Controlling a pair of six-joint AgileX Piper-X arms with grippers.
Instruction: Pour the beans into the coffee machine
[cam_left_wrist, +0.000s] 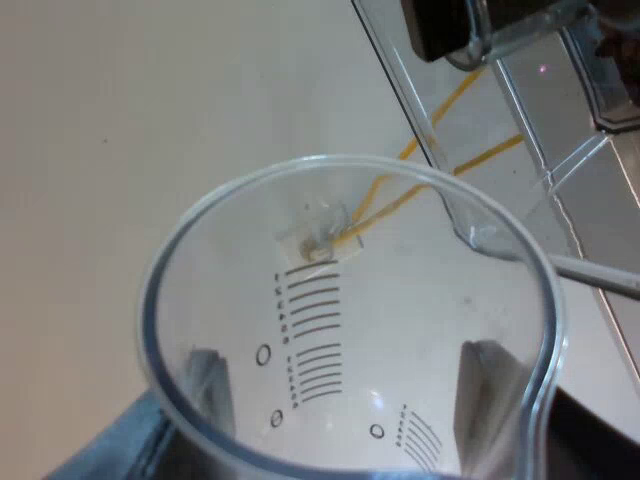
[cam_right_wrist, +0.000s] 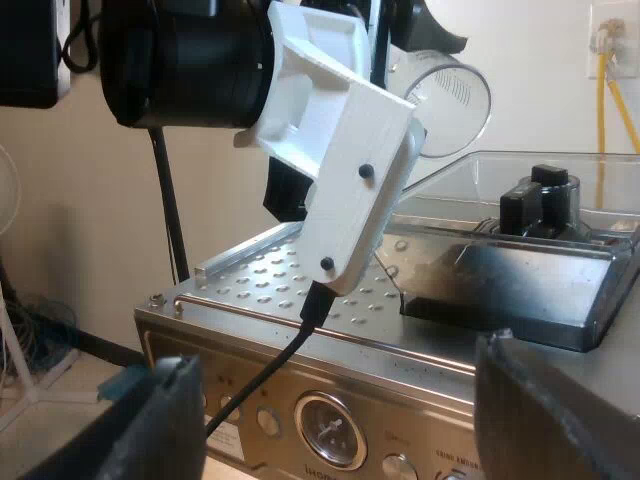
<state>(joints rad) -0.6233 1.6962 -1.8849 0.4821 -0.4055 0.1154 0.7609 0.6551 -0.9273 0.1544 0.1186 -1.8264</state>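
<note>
Measuring glass (cam_left_wrist: 350, 330): clear, printed graduation marks, empty. The left wrist view looks straight down its mouth, with a clear wall of the bean hopper (cam_left_wrist: 560, 150) just past the rim.

From the right wrist view the glass (cam_right_wrist: 452, 95) lies tipped on its side, mouth toward the hopper (cam_right_wrist: 470, 190) and above the hopper's near corner on top of the espresso machine (cam_right_wrist: 280, 290). The hopper has clear walls and a dark floor. A brownish patch sits low against one wall; cannot tell if it is beans.

Left gripper (cam_left_wrist: 350, 390): closed on the glass, and its fingers (cam_left_wrist: 488, 375) show dark through the wall, one on each side.

Right gripper (cam_right_wrist: 340, 400): fingers spread wide, holding nothing, level with the machine's front, with the gauge (cam_right_wrist: 330, 430) between them.
</note>
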